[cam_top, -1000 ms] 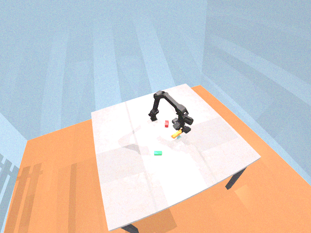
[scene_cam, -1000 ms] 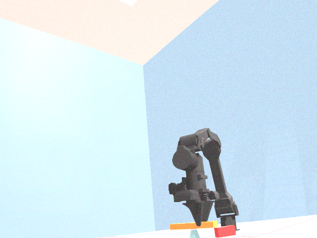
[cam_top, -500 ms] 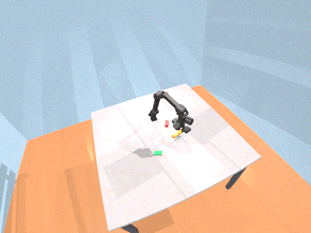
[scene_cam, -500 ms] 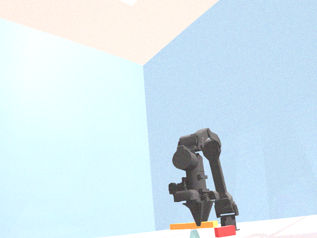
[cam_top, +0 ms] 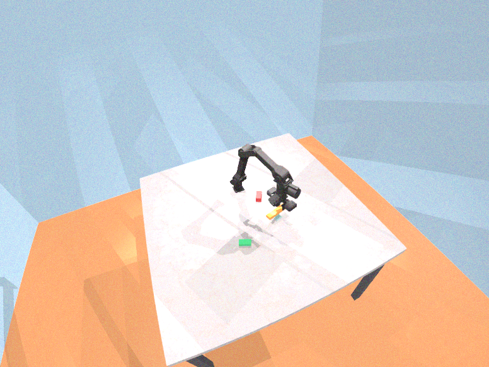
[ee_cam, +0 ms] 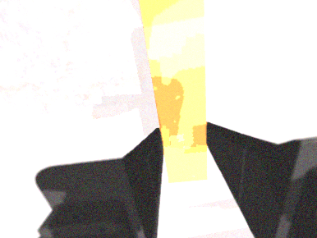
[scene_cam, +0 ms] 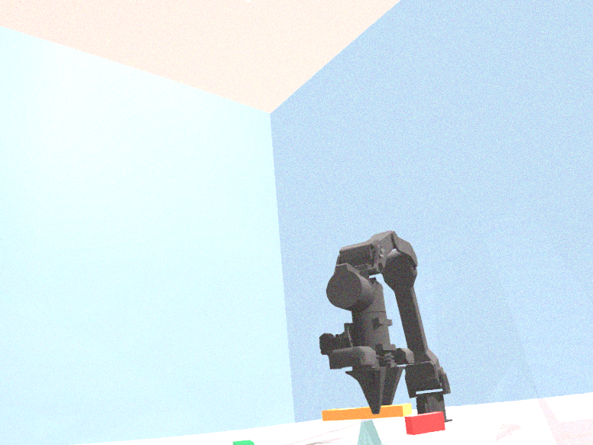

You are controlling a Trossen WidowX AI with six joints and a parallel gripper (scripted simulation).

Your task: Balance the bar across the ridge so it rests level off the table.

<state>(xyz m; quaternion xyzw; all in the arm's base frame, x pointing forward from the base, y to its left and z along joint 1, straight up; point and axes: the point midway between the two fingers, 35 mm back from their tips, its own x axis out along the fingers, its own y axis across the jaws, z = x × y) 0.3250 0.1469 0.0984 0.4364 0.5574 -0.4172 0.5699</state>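
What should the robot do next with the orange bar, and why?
Probably lower it a little. The gripper is shut on the bar, which looks level just above the ridge's tip; whether they touch is unclear, so opening now seems early.
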